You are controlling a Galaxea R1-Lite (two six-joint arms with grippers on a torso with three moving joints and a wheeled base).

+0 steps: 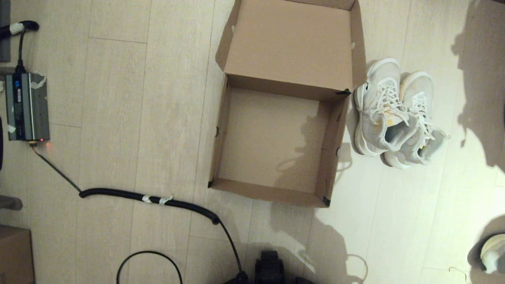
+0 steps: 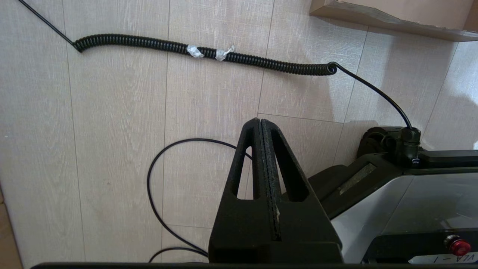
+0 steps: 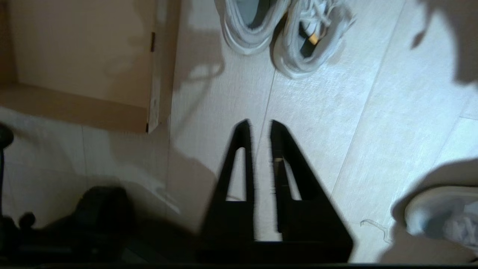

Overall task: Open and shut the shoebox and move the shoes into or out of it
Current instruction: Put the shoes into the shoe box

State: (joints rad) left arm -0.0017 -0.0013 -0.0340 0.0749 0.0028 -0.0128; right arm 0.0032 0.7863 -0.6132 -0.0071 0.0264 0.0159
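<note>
The brown shoebox (image 1: 331, 142) lies on the floor with its flap lid (image 1: 290, 43) folded back and nothing inside. The pair of white lace-up shoes (image 1: 394, 112) stands side by side on the floor just right of the box, and their heels show in the right wrist view as the shoes (image 3: 283, 33). My right gripper (image 3: 258, 125) hovers over bare floor nearer to me than the shoes, open by a narrow gap with nothing between its fingers. My left gripper (image 2: 260, 121) is shut and empty, high beside my base. Neither gripper shows in the head view.
A black coiled cable (image 1: 150, 197) runs across the floor left of the box to a grey power unit (image 1: 27, 106). A lone white-grey shoe (image 1: 493, 252) sits at the near right. A smaller brown carton (image 1: 14, 252) is at the near left.
</note>
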